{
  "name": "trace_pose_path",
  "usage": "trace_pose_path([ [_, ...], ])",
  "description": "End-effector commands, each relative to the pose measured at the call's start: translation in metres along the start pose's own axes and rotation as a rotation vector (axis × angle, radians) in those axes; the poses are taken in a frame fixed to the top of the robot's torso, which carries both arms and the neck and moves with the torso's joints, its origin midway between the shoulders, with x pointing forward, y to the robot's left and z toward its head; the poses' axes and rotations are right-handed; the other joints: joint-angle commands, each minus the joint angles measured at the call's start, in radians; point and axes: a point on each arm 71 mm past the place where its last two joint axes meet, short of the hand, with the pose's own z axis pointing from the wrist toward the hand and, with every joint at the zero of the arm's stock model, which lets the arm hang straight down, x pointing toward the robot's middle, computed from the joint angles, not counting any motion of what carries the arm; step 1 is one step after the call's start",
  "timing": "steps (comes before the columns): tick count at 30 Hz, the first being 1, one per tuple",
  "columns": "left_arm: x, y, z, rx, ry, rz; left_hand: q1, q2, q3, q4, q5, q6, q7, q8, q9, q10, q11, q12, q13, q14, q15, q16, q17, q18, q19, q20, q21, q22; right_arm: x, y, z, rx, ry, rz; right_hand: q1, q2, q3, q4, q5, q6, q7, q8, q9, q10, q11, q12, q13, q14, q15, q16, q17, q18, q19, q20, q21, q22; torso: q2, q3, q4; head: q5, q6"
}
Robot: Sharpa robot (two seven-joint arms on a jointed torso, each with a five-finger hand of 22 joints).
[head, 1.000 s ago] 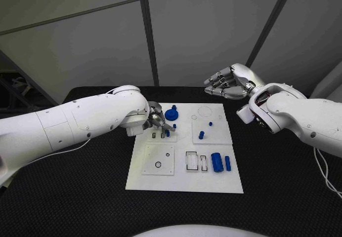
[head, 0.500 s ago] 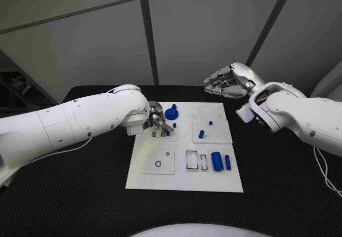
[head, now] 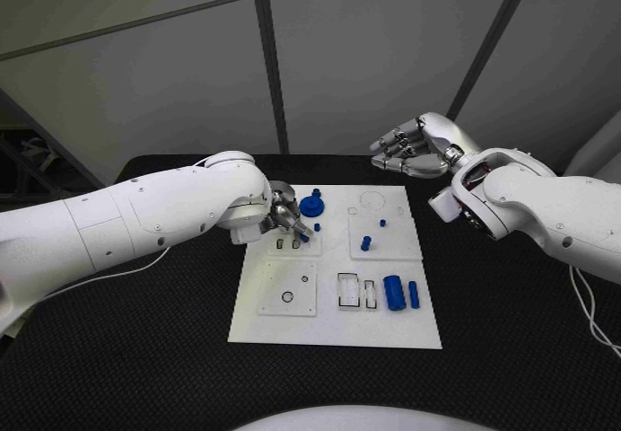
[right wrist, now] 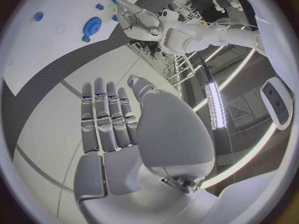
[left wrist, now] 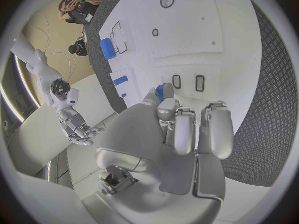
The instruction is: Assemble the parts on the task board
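Observation:
The white task board [head: 334,334] lies in the middle of the black table. My left hand [head: 286,221] hovers low over the board's far left panel, next to the blue gear [head: 312,207]. It pinches a small blue part [left wrist: 161,91] between thumb and finger, just above two small rectangular slots [left wrist: 200,83]. My right hand [head: 412,148] hangs in the air beyond the board's far right corner, holding nothing. In its wrist view the fingers [right wrist: 106,119] lie side by side with the thumb set apart.
Small blue pegs [head: 365,243] stand on the far right panel. Two blue cylinders [head: 393,294] lie at the near right beside a framed slot [head: 348,292]. Black rings [head: 286,298] sit on the near left panel. Black table [head: 129,359] surrounds the board.
My left hand has shifted very slightly toward the far side over the same panel, the blue part still in its pinch. The right hand has stayed where it was.

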Motion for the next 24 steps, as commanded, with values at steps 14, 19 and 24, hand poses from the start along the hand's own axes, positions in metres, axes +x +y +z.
trace_pose_path([
  [14,0.001,0.017,-0.012,0.044,-0.016,-0.14,-0.21,-0.235,0.68,-0.143,0.032,-0.008,0.004,0.047,0.09,-0.007,0.002,-0.076,-0.076,0.059,-0.003,-0.006,0.102,0.004,-0.006,0.002,-0.018,0.006,-0.001,-0.001,0.001,0.006,0.006,0.003,-0.001,-0.008,-0.003,-0.001,0.016,-0.003,0.01,-0.007,0.001,0.0,0.008,-0.004,-0.005,0.0,0.007,-0.01,-0.004,0.012,0.003,0.008,-0.01,-0.005,-0.001,-0.0002,0.0033,0.008,0.0],
  [19,0.001,0.021,-0.017,0.052,-0.036,-0.164,-0.26,-0.26,0.739,-0.18,0.095,-0.002,0.001,0.064,0.11,0.005,-0.002,-0.073,-0.073,0.059,-0.005,-0.006,0.103,0.003,-0.004,0.0,-0.017,0.011,-0.001,-0.002,0.002,0.008,0.007,0.003,-0.002,-0.009,-0.003,-0.001,0.017,-0.004,0.01,-0.008,0.0,-0.001,0.008,-0.004,-0.006,-0.001,0.007,-0.011,-0.005,0.012,0.004,0.009,-0.011,-0.006,-0.001,0.0001,0.0026,0.013,0.0],
  [24,0.002,0.025,-0.02,0.054,-0.057,-0.171,-0.292,-0.273,0.765,-0.207,0.151,0.005,-0.002,0.074,0.122,0.017,-0.005,-0.065,-0.066,0.06,-0.007,-0.006,0.104,0.003,-0.003,-0.002,-0.017,0.014,-0.001,-0.003,0.002,0.01,0.007,0.004,-0.003,-0.009,-0.004,-0.001,0.018,-0.005,0.01,-0.008,0.0,-0.001,0.009,-0.004,-0.007,-0.001,0.008,-0.012,-0.005,0.012,0.004,0.009,-0.012,-0.007,-0.001,0.0005,0.0012,0.019,-0.002],
])
